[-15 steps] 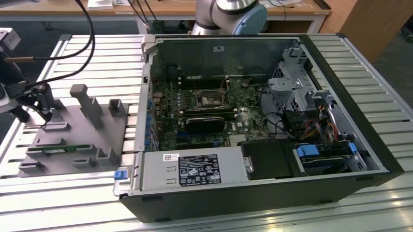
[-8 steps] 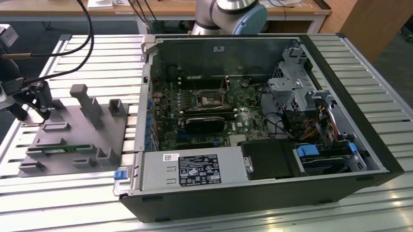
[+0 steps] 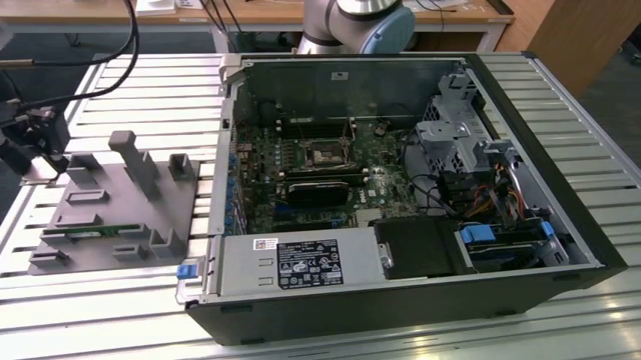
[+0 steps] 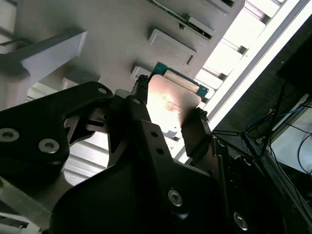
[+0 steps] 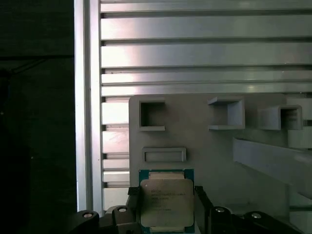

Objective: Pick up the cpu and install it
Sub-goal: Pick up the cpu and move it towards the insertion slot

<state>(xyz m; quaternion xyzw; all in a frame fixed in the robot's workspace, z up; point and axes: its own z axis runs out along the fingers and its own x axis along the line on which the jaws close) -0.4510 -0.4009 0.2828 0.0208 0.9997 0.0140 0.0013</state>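
Now gripper (image 5: 166,195) clamps cpu (image 5: 166,207) btw fingers, over grey tray (image 5: 214,151).

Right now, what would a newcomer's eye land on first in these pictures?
The open computer case dominates the exterior view, its motherboard exposed, on the slatted table. In both wrist views the shiny cpu sits clamped between the fingers of the gripper, over the grey fixture tray.

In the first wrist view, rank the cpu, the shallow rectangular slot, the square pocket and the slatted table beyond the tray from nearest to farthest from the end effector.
1. cpu, gripped by the end effector.
2. shallow rectangular slot, just beyond it on the grey tray.
3. square pocket, near the tray's far edge.
4. slatted table, past the tray.
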